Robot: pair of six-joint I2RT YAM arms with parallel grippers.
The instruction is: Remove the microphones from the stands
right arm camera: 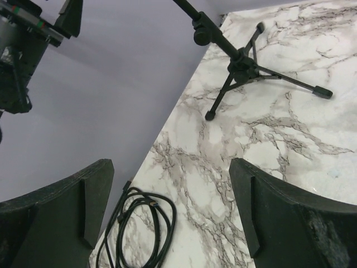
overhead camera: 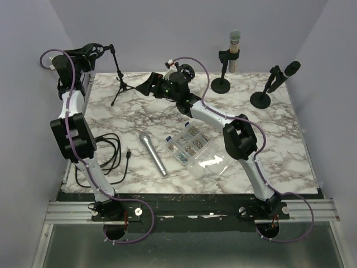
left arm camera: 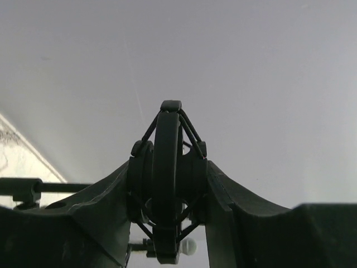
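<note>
A black tripod stand stands at the back left, with a boom that ends in a black shock mount. My left gripper is shut on that mount, and in the left wrist view both fingers press its sides. I see no microphone in the mount. A silver microphone lies flat on the marble table, left of centre. My right gripper hovers open and empty above the table right of the tripod. Its fingers stand wide apart.
At the back right, a round-base stand holds an upright microphone, and a second stand holds a black microphone. A clear box of small parts lies mid-table. A coiled black cable lies at the left edge, also in the right wrist view.
</note>
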